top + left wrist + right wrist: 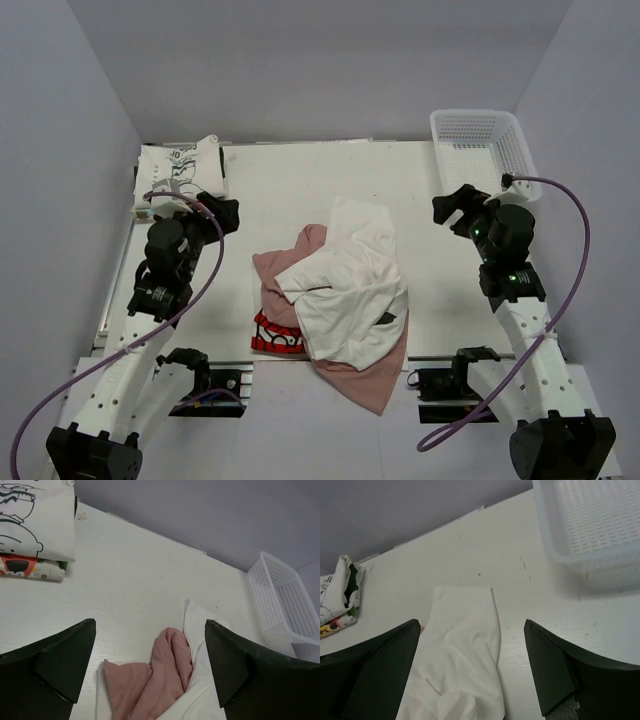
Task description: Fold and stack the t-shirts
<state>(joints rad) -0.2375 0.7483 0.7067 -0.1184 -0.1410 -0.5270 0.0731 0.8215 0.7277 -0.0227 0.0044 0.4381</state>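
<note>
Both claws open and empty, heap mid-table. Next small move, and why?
Probably lower the right claw onto the white tee and lift it clear: it lies crumpled on top of the pink tee, so nothing beneath can be spread first. The folded stack sits at the far left corner.

Middle blocked, flanks open.
A loose heap of t-shirts fills the centre of the counter down to its near edge. Folded t-shirts occupy the far left corner and a lattice basket the far right. Bare lanes run along the far edge and either side of the heap, where jaws could pass.
</note>
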